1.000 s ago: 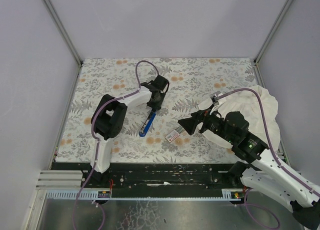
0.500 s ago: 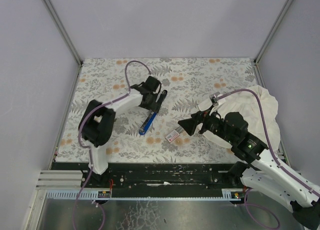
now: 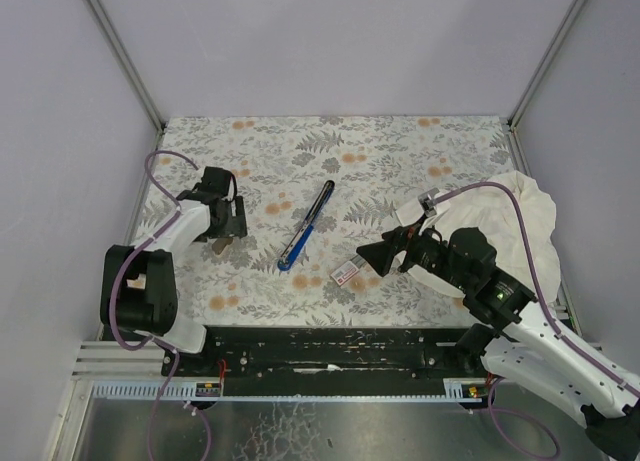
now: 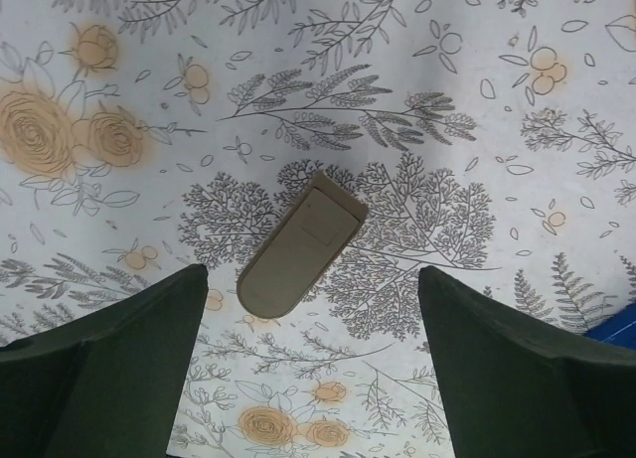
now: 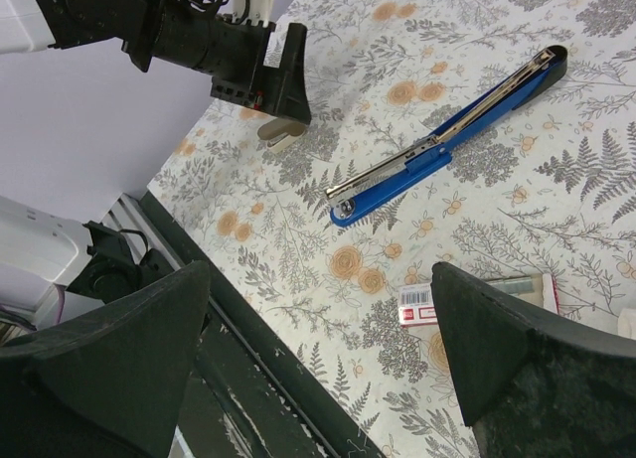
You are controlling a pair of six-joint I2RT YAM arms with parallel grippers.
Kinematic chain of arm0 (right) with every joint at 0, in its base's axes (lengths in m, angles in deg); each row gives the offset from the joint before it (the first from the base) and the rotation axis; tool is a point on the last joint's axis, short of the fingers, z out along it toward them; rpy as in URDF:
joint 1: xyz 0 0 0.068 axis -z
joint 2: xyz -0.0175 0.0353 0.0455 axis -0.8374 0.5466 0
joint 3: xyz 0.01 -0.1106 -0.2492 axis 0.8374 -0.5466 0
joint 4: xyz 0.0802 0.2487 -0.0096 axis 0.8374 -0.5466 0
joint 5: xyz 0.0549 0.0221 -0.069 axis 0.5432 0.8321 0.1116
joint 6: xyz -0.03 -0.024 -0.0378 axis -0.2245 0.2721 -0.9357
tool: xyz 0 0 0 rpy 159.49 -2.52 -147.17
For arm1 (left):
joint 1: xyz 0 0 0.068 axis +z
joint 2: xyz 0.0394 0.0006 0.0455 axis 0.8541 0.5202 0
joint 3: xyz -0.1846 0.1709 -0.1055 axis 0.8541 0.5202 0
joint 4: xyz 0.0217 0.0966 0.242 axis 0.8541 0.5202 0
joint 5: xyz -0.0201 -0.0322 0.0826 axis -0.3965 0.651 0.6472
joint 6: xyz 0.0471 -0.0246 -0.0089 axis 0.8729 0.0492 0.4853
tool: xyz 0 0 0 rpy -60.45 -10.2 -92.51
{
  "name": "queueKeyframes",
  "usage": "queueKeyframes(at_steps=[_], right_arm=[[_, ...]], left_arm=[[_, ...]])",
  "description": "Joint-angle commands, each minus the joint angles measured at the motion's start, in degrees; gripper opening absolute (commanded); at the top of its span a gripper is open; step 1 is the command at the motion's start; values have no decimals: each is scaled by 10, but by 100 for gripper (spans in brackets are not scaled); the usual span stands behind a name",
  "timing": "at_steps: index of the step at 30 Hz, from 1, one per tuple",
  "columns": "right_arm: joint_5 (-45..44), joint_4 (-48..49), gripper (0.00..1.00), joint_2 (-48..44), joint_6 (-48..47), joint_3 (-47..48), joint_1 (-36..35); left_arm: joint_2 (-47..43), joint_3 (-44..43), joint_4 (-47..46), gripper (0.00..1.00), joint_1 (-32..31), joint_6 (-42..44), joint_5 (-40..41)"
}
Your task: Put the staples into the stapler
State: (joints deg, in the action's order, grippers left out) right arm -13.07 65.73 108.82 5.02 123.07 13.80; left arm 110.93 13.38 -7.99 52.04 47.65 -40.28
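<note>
Overhead: my left gripper [image 3: 228, 226] hovers at left over the cardboard tray [image 3: 222, 247]; the stapler [image 3: 308, 226] lies open at centre, with the staples box [image 3: 345, 272] just nearer.

Left wrist: fingers [image 4: 119, 369] spread, tray between them.

Right wrist: my right gripper [image 5: 320, 274] gapes wide and empty near the box.

My left gripper [image 4: 310, 271] hangs over the small tan tray [image 4: 301, 258]. There is bare table [image 4: 497, 80] on both sides of the tray, where my fingers [image 4: 119, 359] fit. The blue stapler [image 3: 307, 226] lies stretched out long in the middle, well apart from the tray. My right gripper [image 5: 320, 279] has the white box [image 5: 419, 305] just in front. The big white cloth [image 3: 530, 216] crowds my right arm's side.
</note>
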Motion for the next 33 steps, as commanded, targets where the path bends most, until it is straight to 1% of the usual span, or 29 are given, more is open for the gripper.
queueKeyframes(at_steps=[1, 3, 4, 5, 7, 15, 19, 23, 28, 29, 31, 33], right_arm=[[15, 21, 99, -15, 10, -4, 0], [15, 21, 99, -18, 12, -7, 0], [15, 21, 99, -21, 14, -8, 1], [14, 20, 99, -23, 15, -9, 0], [13, 20, 99, -25, 16, -10, 0], [11, 23, 100, -24, 20, -10, 0], [12, 23, 99, -22, 22, -10, 0], [10, 23, 99, -22, 22, -10, 0], [7, 23, 99, -21, 19, -11, 0], [7, 23, 100, -18, 18, -11, 0], [7, 20, 99, -11, 13, -10, 1], [9, 14, 99, 3, 5, -8, 0]], left_arm=[[-22, 8, 0, 83, 9, -13, 34], [-10, 13, 0, 66, 12, -12, 43], [-5, 9, 2, 59, 12, -13, 41], [0, 8, 2, 56, 12, -12, 38], [8, 6, 2, 54, 13, -12, 35], [35, -1, 3, 55, 18, -11, 33], [51, -7, 7, 50, 19, -10, 31], [57, -9, 9, 38, 19, -7, 21], [48, -4, 7, 15, 19, -12, 1], [38, -1, 6, 10, 20, -16, -13], [8, 8, 1, 5, 19, -32, -60], [-33, 20, -8, 1, 19, -62, -135]])
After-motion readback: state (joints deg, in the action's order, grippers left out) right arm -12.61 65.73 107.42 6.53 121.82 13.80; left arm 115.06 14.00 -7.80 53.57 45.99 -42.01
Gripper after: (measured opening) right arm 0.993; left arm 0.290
